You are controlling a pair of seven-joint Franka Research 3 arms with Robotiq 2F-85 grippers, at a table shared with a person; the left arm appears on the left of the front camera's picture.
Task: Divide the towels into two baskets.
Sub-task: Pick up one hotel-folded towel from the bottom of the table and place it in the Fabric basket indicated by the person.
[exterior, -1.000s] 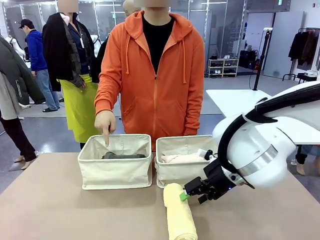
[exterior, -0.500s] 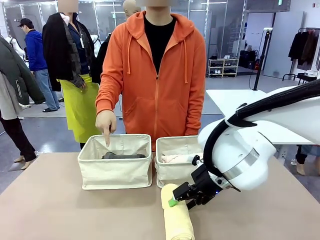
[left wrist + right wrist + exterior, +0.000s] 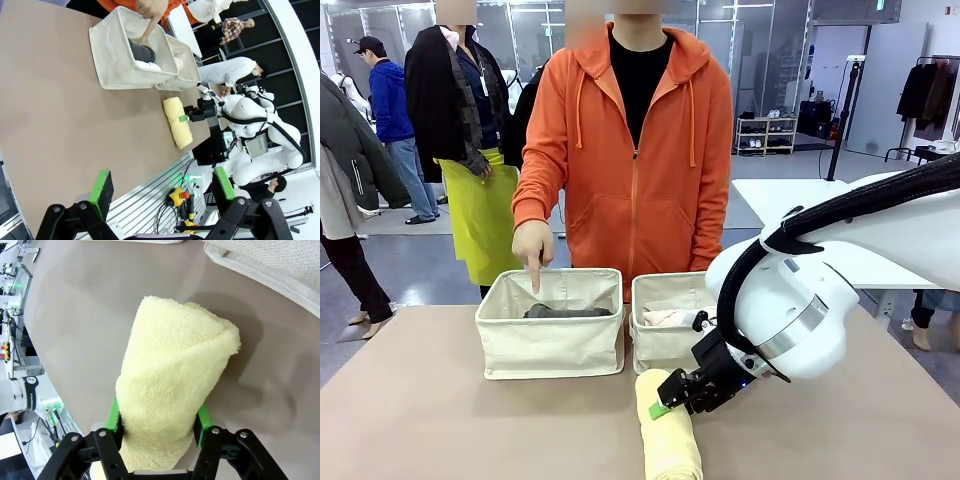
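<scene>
The brown bench (image 3: 440, 410) carries two cream baskets side by side at its far edge, touching or nearly so. The left basket (image 3: 552, 335) holds the dark grey towel (image 3: 568, 311), and the left wrist view shows something white (image 3: 142, 64) under it. A person in an orange hoodie (image 3: 630, 150) stands behind it, with one hand (image 3: 531, 248) pointing a finger down into it. The right basket (image 3: 665, 335) holds the pink-beige towel (image 3: 665, 316).

No readable writing shows on the baskets or towels.

The pale yellow towel (image 3: 668, 435) lies on the bench just in front of the right basket, its length running toward the robot. The right pincer (image 3: 672, 398) reaches in low from the right and is closed about the far part of this roll; in the right wrist view its green pads (image 3: 114, 415) press both sides of the terry cloth (image 3: 175, 370).

The left pincer (image 3: 159, 186) hangs high above the bench, jaws spread wide and holding nothing.
</scene>
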